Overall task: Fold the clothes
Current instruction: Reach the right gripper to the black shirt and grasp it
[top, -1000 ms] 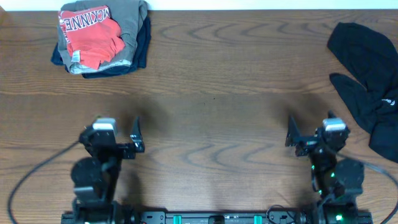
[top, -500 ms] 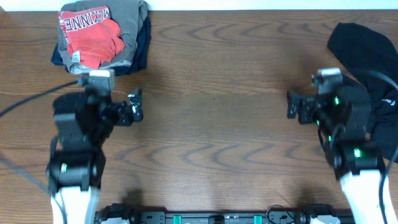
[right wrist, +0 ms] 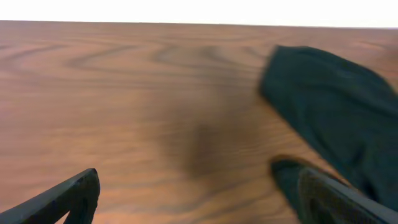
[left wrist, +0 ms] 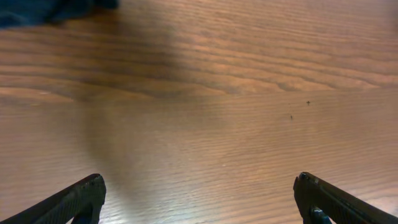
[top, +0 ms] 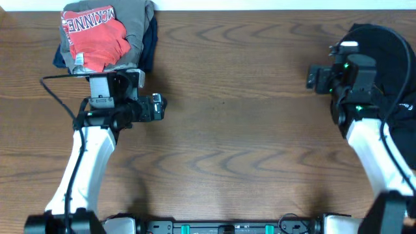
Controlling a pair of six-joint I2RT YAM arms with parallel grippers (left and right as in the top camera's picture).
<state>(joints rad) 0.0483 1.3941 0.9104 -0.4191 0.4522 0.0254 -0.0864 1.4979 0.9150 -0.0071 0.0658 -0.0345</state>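
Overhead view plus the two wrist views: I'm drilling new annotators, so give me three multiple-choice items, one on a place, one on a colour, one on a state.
1. Where on the table does the black top lie?
A. the middle
B. the far right corner
C. the near left corner

2. What colour is the top shirt of the folded pile?
A. red
B. yellow
C. green

3. How do the left gripper and right gripper stand?
A. both shut on cloth
B. left shut, right open
C. both open, holding nothing

Answers:
1 B, the dark cloth sits at the far edge beside the right arm.
2 A, red fabric with white letters tops the stack.
3 C, each wrist view shows jaws spread wide with nothing gripped.
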